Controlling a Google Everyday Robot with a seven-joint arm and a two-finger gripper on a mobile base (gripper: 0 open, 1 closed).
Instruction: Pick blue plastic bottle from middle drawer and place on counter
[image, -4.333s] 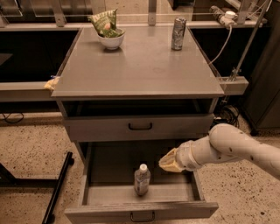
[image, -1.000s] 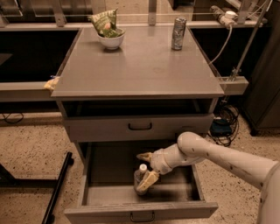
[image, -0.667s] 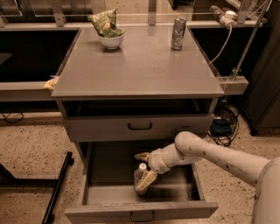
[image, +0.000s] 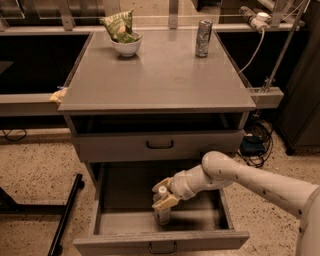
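Camera view, looking down on a grey drawer cabinet from the front. The counter (image: 165, 80) fills the upper half and is smooth and slightly glossy. At its back L sits a white bowl (image: 126, 47) w/ a green snack bag (image: 119, 24) poking out. At back R stands a silver patterned can (image: 203, 38). No bottle on the counter.

Below the top is a dark open gap, then a closed grey drawer front (image: 120, 146) w/ a small black bar handle. Under that, the middle drawer (image: 122, 202) is pulled well out toward the camera. Its flat floor is visible, w/ low side walls and a handle on the front lip.

The blue plastic bottle (image: 162, 216) stands upright on the drawer floor, approx centre and toward the front wall. It is clear and pale w/ a white cap.

The robot's pale arm (image: 250, 180) comes in from lower R and bends down into the drawer. The gripper (image: 161, 194) is at the bottle's top. Its two tan fingers (image: 166, 202) are spread, one behind the cap and one across the front of the neck, so the cap sits between them. They look set around the bottle, not clamped on it.

Progress, judged from this:
- Done: drawer open, reach into the drawer made, gripper lined up around the bottle.
- Left: close on the bottle, lift it clear of the drawer walls and the drawer front above, carry it up and set it on the counter.

The bottle's base appears to rest on the floor, i.e. not yet lifted.
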